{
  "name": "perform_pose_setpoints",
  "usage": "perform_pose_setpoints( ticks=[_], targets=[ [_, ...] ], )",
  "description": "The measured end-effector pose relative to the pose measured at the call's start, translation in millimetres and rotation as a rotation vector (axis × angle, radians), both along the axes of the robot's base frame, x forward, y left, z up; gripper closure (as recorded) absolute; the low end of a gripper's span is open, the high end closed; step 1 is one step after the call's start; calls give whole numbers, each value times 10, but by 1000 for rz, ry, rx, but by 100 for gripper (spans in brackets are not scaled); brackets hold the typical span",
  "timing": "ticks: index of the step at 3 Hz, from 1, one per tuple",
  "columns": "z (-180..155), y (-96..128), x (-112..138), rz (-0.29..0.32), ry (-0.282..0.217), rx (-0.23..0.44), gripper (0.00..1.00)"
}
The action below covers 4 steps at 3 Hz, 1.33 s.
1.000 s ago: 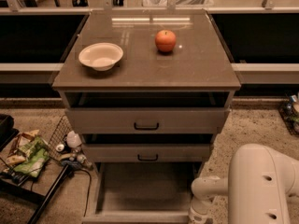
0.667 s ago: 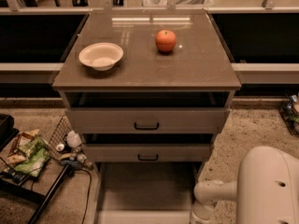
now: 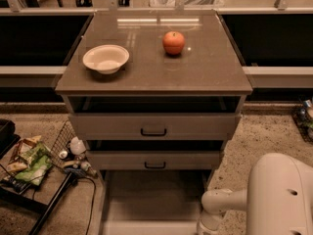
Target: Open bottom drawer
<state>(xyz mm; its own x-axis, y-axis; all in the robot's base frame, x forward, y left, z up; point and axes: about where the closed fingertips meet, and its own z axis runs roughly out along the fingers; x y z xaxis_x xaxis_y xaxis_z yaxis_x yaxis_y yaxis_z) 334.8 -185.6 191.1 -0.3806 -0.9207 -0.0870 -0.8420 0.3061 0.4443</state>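
The bottom drawer [image 3: 154,197] of the grey-beige cabinet stands pulled out toward me, and I look down into its bare inside. Its front panel [image 3: 151,227] lies at the bottom edge of the view and its handle is hidden. The two drawers above it, the upper [image 3: 154,125] and the middle [image 3: 155,159], each show a black bar handle. My white arm [image 3: 220,204] reaches down at the drawer's right front corner. My gripper is below the bottom edge, out of view.
A white bowl [image 3: 105,58] and an orange-red fruit [image 3: 173,42] sit on the cabinet top [image 3: 205,72]. A wire basket with bottles [image 3: 73,151], snack packets [image 3: 29,160] and a black cable lie on the floor to the left. My white body [image 3: 281,195] fills the lower right.
My white body and arm have shifted slightly to the right. The bottom drawer is pulled out a little further than before.
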Motion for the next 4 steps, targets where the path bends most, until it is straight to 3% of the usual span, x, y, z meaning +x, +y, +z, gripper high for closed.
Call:
perform_pose_setpoints(
  ticks=[1,2,3,4],
  targets=[
    [0,0,0,0,0,0,0],
    [328,-22,78,15,0,-49,0],
    [977,17,43,33,-6,-123,0],
    [1685,15,-149,20,0,-163,0]
  ],
)
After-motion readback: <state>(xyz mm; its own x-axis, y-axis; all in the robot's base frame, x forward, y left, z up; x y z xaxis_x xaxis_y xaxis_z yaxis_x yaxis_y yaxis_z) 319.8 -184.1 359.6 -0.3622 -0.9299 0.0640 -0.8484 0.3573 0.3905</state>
